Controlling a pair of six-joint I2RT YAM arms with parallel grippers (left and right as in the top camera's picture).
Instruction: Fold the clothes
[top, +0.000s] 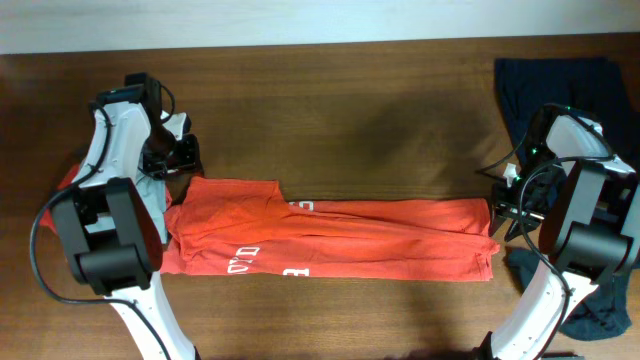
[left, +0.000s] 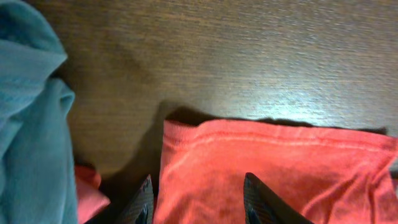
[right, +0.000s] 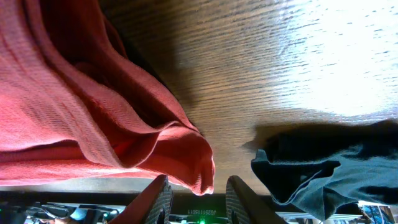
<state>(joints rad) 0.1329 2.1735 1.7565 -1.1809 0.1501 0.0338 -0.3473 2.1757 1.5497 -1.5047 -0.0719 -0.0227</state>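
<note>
- The red garment is spread flat on the desk, somewhat closer to the near edge than to the far one. Its long axis runs parallel to the near edge, from the left side towards the right.
- The left gripper is held at the garment's far-left corner. Its fingers are about half open, and red cloth is seen between them, but nothing is pinched.
- The right gripper is placed at the garment's right end, where a bunched tip of cloth lies just in front of the gap. The fingers are parted and no grasp is seen.
- Each short end is thus served by its own arm: the left end lies under the left gripper and the right end directly ahead of the right one. The middle of the garment is well apart from both.
- The coming move is judged to be a closing on the left end, so that the cloth can be carried across its long axis or end to end.
- A teal cloth lies just beside the left corner and a dark garment near the right tip. Either could be caught by mistake.
</note>
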